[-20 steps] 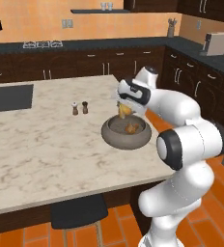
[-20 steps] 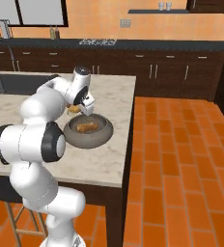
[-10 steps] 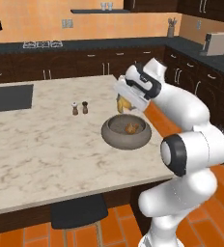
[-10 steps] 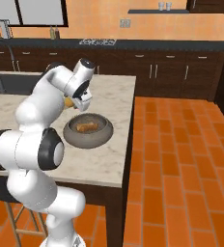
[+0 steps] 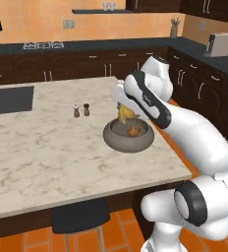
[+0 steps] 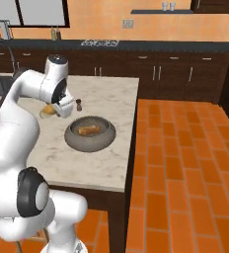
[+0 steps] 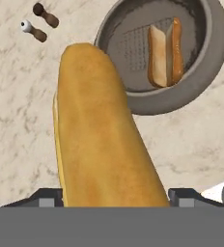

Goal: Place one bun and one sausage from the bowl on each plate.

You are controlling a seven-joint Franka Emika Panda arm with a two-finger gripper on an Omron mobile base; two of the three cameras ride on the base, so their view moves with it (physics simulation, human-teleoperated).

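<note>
Above the bowl's (image 7: 208, 72) edge, the hand (image 5: 122, 109) grips a bun (image 7: 97, 140) hanging lengthwise from its fingertips.

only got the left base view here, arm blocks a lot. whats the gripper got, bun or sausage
Observer: A bun. The hand view shows it long and golden between the gripper's fingertips.
Operator: anything left in the bowl
Observer: Yes. In the hand view, the bowl holds one more split bun; I cannot make out a sausage.
Operator: is the held bun clear of the bowl
Observer: The right base view shows it lifted out, to the left of the bowl, above the counter.
Operator: whats near it
Observer: Two small shakers stand on the counter beside the bowl.
</note>
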